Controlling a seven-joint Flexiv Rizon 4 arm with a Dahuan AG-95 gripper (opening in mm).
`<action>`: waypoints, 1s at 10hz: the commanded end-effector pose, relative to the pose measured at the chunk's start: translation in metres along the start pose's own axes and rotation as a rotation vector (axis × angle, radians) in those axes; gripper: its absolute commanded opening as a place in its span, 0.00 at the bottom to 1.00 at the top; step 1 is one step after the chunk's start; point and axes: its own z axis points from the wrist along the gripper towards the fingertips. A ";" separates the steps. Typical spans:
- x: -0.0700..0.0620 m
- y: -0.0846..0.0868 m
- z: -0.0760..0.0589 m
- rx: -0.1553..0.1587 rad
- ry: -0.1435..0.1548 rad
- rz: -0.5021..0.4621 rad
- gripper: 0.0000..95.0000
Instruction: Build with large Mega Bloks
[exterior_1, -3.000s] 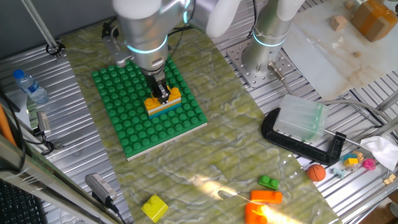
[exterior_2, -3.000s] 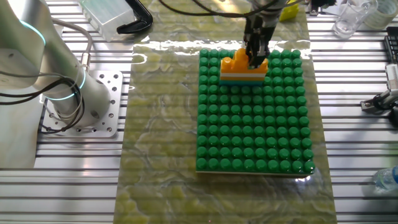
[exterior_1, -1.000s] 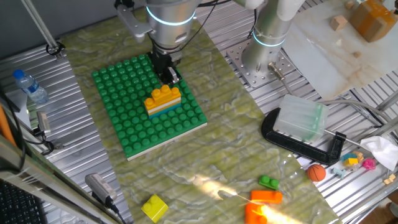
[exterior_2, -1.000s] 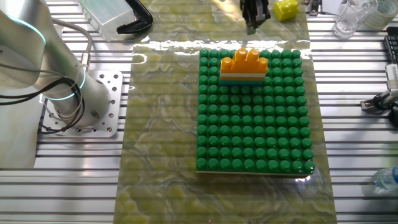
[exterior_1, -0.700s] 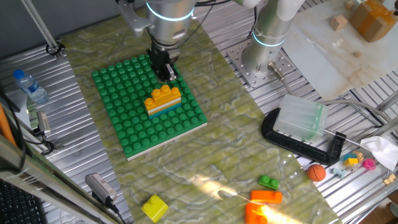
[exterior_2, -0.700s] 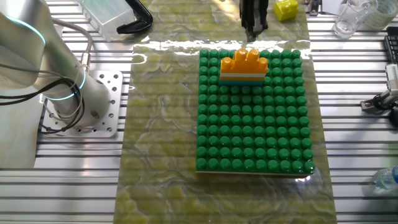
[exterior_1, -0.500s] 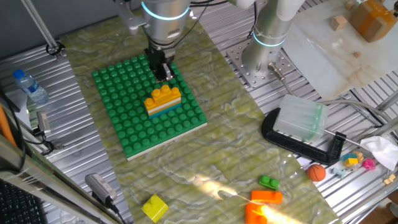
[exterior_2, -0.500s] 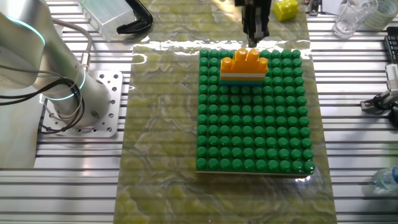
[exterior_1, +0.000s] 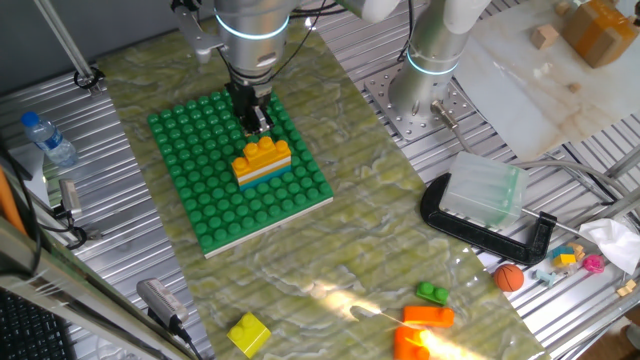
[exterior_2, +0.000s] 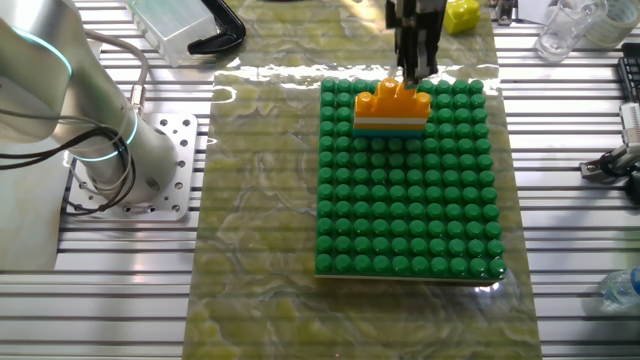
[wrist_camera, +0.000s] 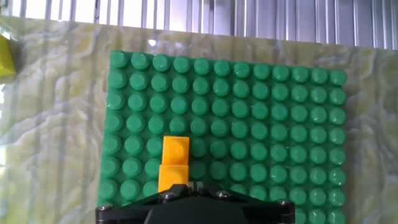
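Observation:
A small stack of Mega Bloks (exterior_1: 262, 160) stands on the green studded baseplate (exterior_1: 210, 200): a short orange brick on a yellow-orange bar over cyan and white layers. The other fixed view shows the stack (exterior_2: 392, 108) near the baseplate's far edge (exterior_2: 400, 240). My gripper (exterior_1: 258, 118) hangs shut and holding nothing, just behind and above the stack (exterior_2: 415, 65). From the hand view the orange top brick (wrist_camera: 175, 160) sits just ahead of the closed fingertips (wrist_camera: 196, 185). Loose bricks lie near the front: yellow (exterior_1: 248, 333), green (exterior_1: 433, 293), orange (exterior_1: 428, 316).
A second arm's base (exterior_1: 430, 70) stands right of the mat. A black clamp (exterior_1: 470, 228) holding a clear box (exterior_1: 485, 190) sits further right, with an orange ball (exterior_1: 509, 277) nearby. A water bottle (exterior_1: 45, 138) lies at the left. A yellow brick (exterior_2: 461, 15) rests beyond the baseplate.
Three seconds ago the fingers were on the stack's top brick; they then let go and rose. Over the last second the shut gripper has drifted back down toward the stack.

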 end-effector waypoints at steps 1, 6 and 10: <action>-0.002 0.005 0.005 -0.009 0.005 0.009 0.00; 0.006 0.005 0.012 -0.016 0.025 -0.005 0.00; 0.009 0.014 0.015 -0.018 0.036 -0.001 0.00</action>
